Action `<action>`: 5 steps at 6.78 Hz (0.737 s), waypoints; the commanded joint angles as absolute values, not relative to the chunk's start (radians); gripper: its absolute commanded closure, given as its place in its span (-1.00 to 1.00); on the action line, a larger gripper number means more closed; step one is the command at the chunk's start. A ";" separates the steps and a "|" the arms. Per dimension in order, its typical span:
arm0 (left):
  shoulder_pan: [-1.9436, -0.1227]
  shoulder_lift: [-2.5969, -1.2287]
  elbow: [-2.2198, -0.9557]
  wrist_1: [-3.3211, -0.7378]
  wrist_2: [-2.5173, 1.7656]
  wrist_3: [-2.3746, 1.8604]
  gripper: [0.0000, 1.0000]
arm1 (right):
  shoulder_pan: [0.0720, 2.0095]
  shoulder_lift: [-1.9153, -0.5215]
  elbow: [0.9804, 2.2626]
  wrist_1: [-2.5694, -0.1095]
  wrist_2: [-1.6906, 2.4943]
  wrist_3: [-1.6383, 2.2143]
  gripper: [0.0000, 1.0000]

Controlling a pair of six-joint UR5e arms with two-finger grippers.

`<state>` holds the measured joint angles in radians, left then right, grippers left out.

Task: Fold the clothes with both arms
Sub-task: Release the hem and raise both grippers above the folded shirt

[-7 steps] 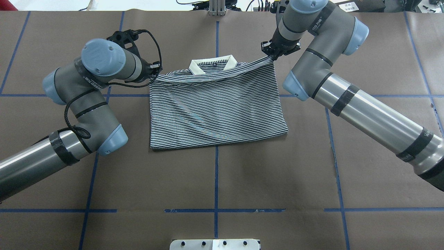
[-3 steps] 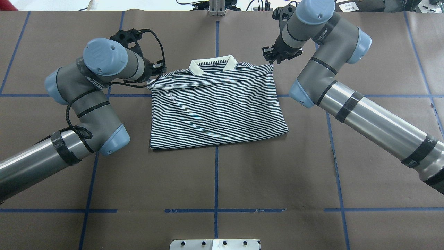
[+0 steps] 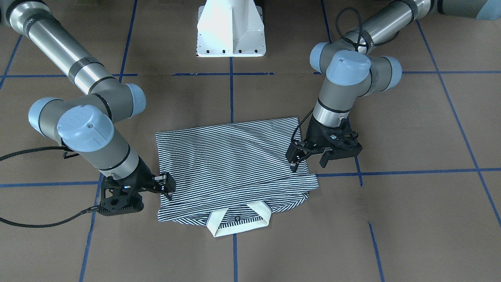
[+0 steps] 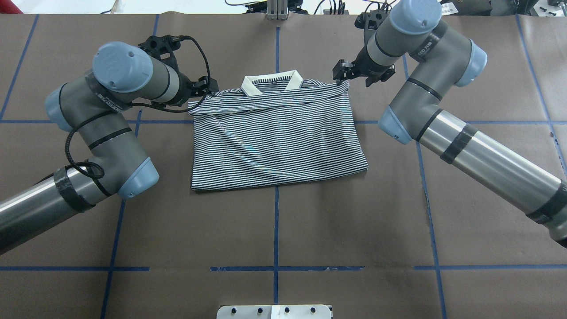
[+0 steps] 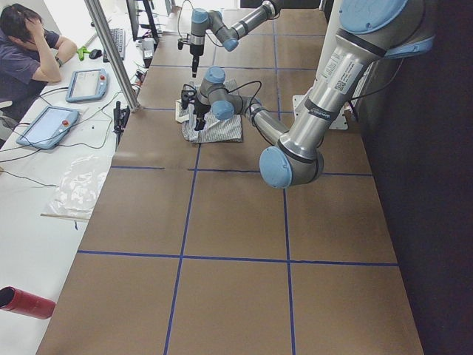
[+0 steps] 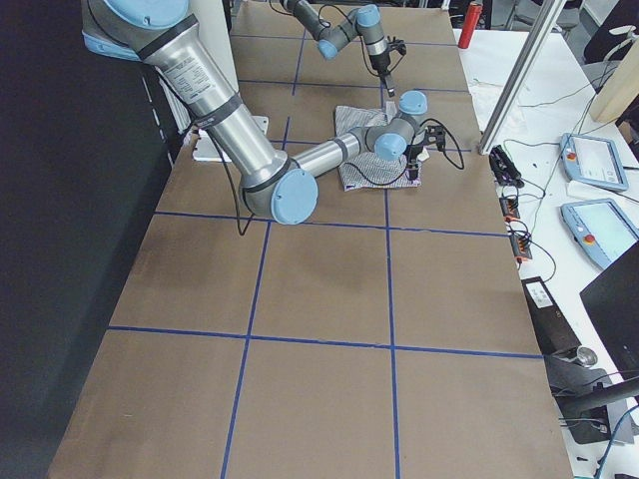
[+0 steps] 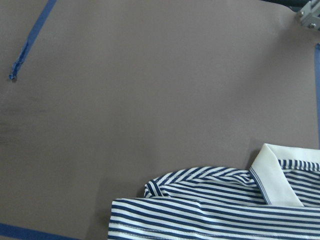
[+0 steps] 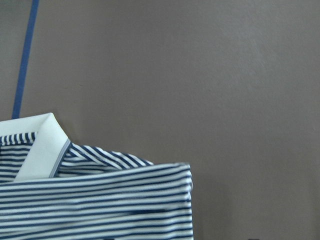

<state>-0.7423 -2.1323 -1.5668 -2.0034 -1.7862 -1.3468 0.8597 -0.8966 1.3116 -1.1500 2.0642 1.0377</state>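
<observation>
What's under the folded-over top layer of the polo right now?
More of the polo shirt itself lies beneath. Only the cream collar and a thin strip of striped shoulder stick out past the far fold edge. The chest and anything else beneath are covered.

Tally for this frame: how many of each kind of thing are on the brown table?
Striped polo shirt: 1
Robot arms: 2, left arm and right arm
Grippers: 2, left gripper and right gripper
White pedestal base: 1
Total: 6
</observation>
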 commanded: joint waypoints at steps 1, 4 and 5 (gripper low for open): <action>-0.744 -2.089 -1.629 -2.000 -1.801 -1.357 -1.00 | 0.778 -1.010 1.548 -1.311 2.037 1.252 -1.00; -0.744 -2.091 -1.657 -1.983 -1.801 -1.359 -1.00 | 0.642 -1.127 1.654 -1.316 1.964 1.293 -1.00; -0.742 -2.092 -1.657 -1.983 -1.801 -1.359 -1.00 | 0.620 -1.132 1.611 -1.315 1.956 1.292 -1.00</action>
<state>-0.7438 -2.0909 -1.6548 -1.9849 -1.8009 -1.3591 0.6527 -1.1204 1.6421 -1.3147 1.9676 1.2904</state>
